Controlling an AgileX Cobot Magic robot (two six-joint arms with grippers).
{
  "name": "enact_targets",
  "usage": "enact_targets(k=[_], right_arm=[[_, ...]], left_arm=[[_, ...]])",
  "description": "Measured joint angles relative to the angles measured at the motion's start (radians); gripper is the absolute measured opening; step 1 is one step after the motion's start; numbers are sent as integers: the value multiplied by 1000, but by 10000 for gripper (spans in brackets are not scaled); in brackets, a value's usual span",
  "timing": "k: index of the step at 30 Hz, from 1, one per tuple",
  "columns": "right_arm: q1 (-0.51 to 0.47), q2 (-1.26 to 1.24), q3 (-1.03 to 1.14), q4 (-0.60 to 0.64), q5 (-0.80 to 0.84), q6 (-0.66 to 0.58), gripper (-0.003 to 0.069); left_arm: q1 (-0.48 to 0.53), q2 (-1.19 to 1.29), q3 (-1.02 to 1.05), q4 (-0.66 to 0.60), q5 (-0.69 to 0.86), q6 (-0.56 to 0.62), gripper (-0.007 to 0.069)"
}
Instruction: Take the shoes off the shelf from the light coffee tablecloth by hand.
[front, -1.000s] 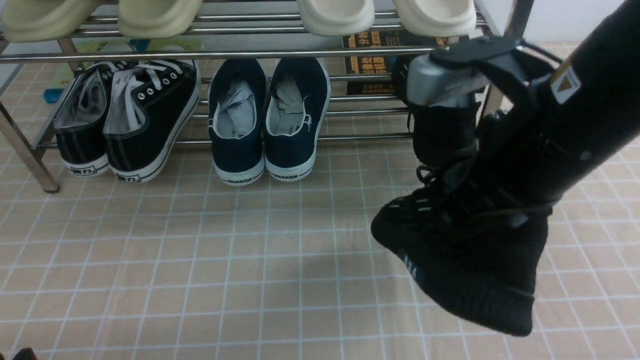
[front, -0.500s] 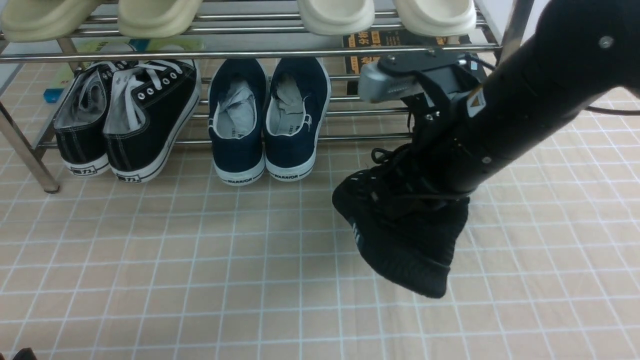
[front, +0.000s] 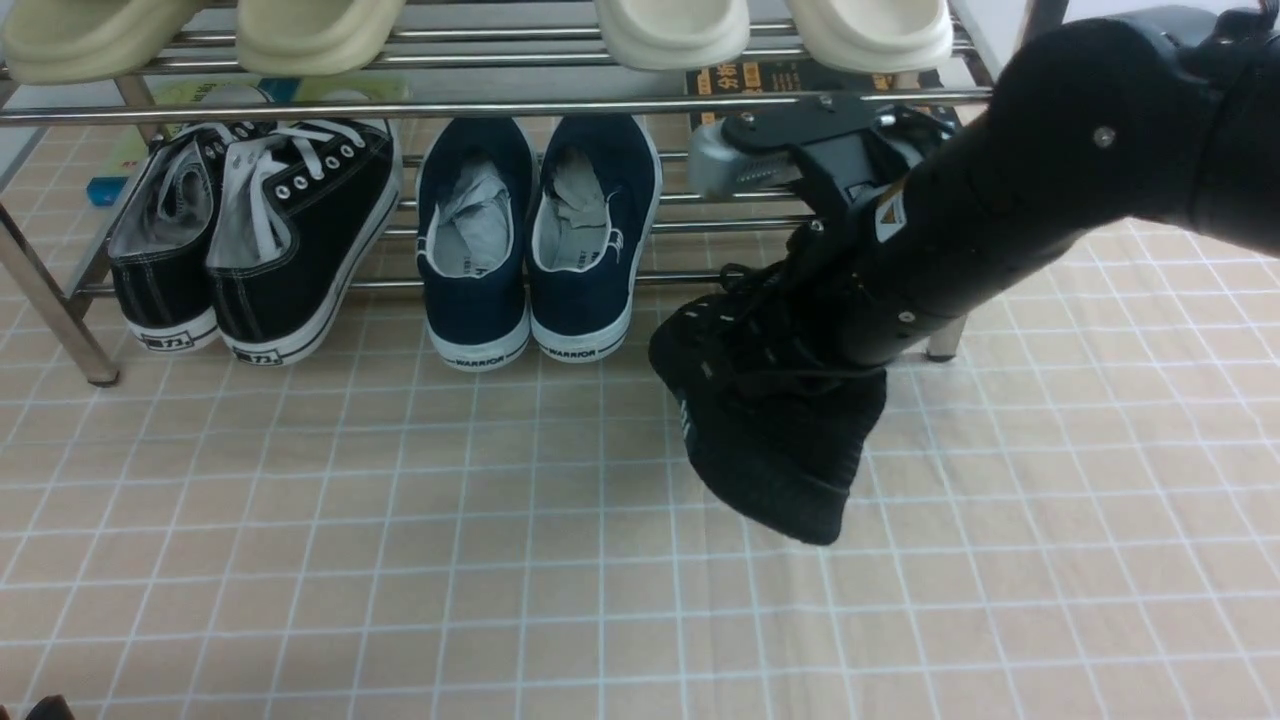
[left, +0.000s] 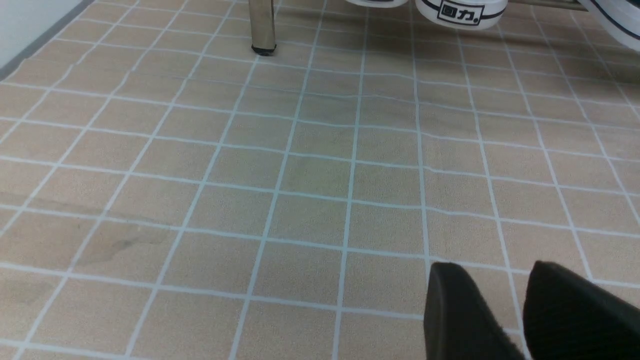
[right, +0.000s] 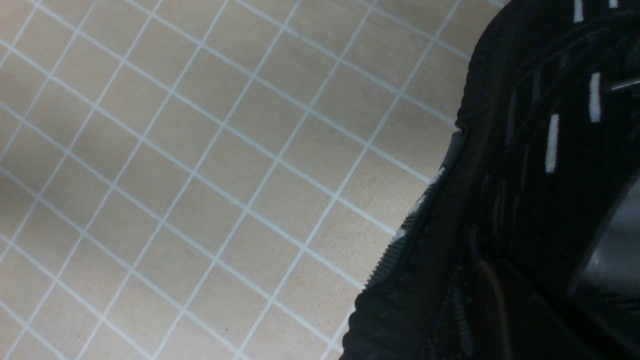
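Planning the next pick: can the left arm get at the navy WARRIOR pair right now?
Probably yes: the navy WARRIOR pair sits at the open front of the shelf, the left gripper is open and empty, and the black sneaker on the right arm hangs off to the side.

the shoe (front: 770, 420) hangs over the tablecloth (front: 400, 560), before the right end of the shelf (front: 450, 108); the warrior pair (front: 580, 290) sits left, on the lower tier.

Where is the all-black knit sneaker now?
Front view, right of centre: the all-black knit sneaker hangs from the right arm over the beige grid tablecloth, beside the navy white-soled pair.
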Motion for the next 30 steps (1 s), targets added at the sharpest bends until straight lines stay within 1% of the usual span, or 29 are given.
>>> enact_targets(k=[4, 9, 15, 16, 18, 19, 20, 21, 22, 25, 26, 27, 28, 30], right_arm=[[0, 34, 0, -22, -17, 22, 13], [1, 96, 0, -14, -24, 25, 18], [7, 155, 0, 52, -29, 25, 25], [13, 165, 0, 88, -32, 25, 36], [20, 168, 0, 102, -36, 25, 46], [30, 169, 0, 126, -50, 25, 68], [31, 169, 0, 133, -53, 25, 75], [43, 169, 0, 152, -67, 25, 106], [47, 169, 0, 157, -73, 25, 123], [56, 169, -2, 171, -77, 25, 239], [53, 169, -7, 171, -66, 25, 274], [51, 169, -9, 171, -59, 25, 288], [41, 169, -28, 161, -24, 25, 337], [24, 169, -63, 141, 21, 25, 370]], left_arm=[[0, 0, 0, 0, 0, 0, 239], [0, 0, 0, 0, 0, 0, 239], [0, 0, 0, 0, 0, 0, 239], [0, 0, 0, 0, 0, 0, 239], [0, 0, 0, 0, 0, 0, 239], [0, 0, 0, 0, 0, 0, 239], [0, 0, 0, 0, 0, 0, 239], [0, 0, 0, 0, 0, 0, 239], [0, 0, 0, 0, 0, 0, 239], [0, 0, 0, 0, 0, 0, 239], [0, 0, 0, 0, 0, 0, 239], [0, 0, 0, 0, 0, 0, 239], [0, 0, 0, 0, 0, 0, 239], [0, 0, 0, 0, 0, 0, 239]])
